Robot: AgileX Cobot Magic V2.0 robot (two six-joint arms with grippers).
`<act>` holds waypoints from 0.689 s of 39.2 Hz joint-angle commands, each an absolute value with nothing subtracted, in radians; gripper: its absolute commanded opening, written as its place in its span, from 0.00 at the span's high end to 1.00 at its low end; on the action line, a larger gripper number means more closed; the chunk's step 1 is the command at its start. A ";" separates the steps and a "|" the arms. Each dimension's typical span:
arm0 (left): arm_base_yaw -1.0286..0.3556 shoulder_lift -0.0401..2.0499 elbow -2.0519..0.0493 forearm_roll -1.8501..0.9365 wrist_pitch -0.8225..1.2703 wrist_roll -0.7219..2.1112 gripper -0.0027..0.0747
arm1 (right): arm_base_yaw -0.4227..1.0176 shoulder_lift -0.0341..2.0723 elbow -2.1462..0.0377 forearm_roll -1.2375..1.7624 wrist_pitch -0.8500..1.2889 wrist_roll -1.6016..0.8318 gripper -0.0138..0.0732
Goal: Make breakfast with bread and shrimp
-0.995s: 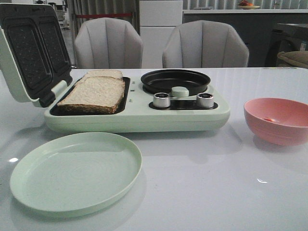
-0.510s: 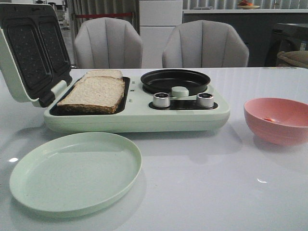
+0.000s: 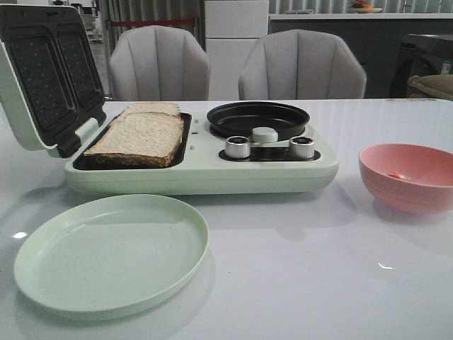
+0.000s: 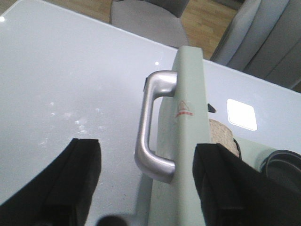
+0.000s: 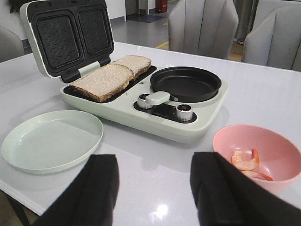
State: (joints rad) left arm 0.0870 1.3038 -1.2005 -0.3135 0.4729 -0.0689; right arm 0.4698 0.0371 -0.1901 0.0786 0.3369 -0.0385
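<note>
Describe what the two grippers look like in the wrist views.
Only the fingers show. The left gripper has two broad black fingers with a matte, slightly rough surface and blunt squared tips. The right gripper looks the same: two wide matte black fingers. No cables, markings or arm links are visible in any view.

Even, soft indoor light leaves small bright glints and faint shadows on the glossy worktop [image 3: 297,269], while both wrist views show their dark fingers [image 5: 101,188] blurred, out of focus.
</note>
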 commanded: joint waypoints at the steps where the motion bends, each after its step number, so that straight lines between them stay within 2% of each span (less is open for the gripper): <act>1: 0.114 1.327 -1.266 -0.381 0.433 -0.047 0.38 | 0.465 0.047 -0.214 0.079 0.251 -0.050 0.31; 14: 0.207 1.483 -1.300 -0.907 0.485 0.273 0.38 | 0.465 0.047 -0.214 0.079 0.251 -0.050 0.31; 24: 0.221 1.586 -1.310 -1.149 0.541 0.431 0.38 | 0.465 0.047 -0.214 0.079 0.251 -0.050 0.31; 27: 0.221 1.610 -1.311 -1.185 0.555 0.448 0.41 | 0.465 0.047 -0.214 0.079 0.251 -0.050 0.31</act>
State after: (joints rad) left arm 0.2173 1.6302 -1.2727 -1.0941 0.5599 0.4203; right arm 0.4698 0.0371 -0.1901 0.0786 0.3369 -0.0385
